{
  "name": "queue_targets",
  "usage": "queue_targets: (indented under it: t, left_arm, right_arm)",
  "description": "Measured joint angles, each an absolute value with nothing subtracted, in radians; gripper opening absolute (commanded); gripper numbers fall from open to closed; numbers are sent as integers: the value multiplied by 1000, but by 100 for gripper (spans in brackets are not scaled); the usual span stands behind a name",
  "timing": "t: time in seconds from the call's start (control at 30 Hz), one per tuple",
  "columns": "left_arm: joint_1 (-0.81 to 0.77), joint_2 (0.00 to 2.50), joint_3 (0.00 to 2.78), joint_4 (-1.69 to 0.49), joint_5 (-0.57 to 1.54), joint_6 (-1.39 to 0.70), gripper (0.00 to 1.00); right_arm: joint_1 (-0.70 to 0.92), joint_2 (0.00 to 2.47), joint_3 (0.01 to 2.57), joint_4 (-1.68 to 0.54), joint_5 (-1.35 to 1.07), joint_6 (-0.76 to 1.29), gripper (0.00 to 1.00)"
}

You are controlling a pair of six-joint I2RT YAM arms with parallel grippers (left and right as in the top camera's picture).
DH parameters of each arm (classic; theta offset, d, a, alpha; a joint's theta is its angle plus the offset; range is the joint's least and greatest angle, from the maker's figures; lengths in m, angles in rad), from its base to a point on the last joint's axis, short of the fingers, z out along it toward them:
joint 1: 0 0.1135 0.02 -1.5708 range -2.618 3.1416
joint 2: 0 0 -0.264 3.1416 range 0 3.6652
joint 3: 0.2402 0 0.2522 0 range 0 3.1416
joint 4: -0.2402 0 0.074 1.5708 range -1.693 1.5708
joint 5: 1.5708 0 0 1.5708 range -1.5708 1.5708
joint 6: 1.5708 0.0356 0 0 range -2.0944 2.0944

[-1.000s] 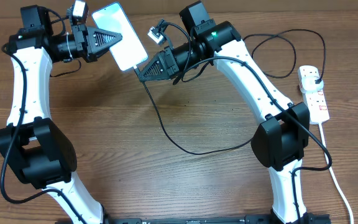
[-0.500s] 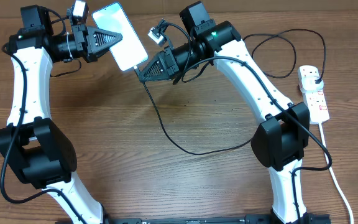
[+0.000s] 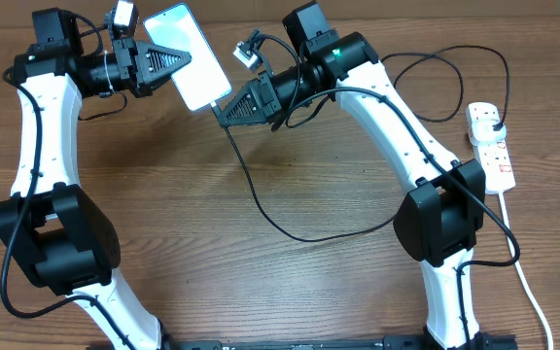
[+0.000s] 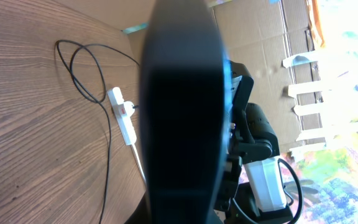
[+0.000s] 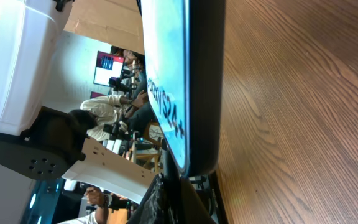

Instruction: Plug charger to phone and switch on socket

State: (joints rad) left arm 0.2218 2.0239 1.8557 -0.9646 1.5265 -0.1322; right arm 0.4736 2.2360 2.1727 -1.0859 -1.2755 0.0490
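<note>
As the overhead view shows, the left pincer [image 3: 171, 60] is clamped on the phone [image 3: 202, 76], held clear of the desk [image 3: 261, 292]. The phone's long axis slants toward the right pincer [image 3: 224, 111], which pinches the charger [image 3: 261, 206] tip just beside the phone's lower edge. The socket [image 3: 494, 156] lies well apart, nearer the right arm. Left wrist view: the phone's dark side edge fills the centre, socket beyond. Right wrist view: phone edge-on, bottom end toward the pincer; whether the tip is seated cannot be told.
</note>
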Motion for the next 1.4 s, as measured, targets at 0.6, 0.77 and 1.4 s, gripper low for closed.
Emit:
queue_targets:
  t: [0.6,0.77,1.4]
  left_arm:
    - [209,2024,1856,-953,1527,-132,4]
    - [202,2024,1856,-940,1530,-132,4]
    - [196,2024,1856,-928,1534,-132,4]
  right_arm:
    - [472,2236,2173,-1092,-1275,55,4]
    - [472,2236,2173,-1093,-1279,57,4]
    - [463,2236,2173,-1108,-1287,59,4]
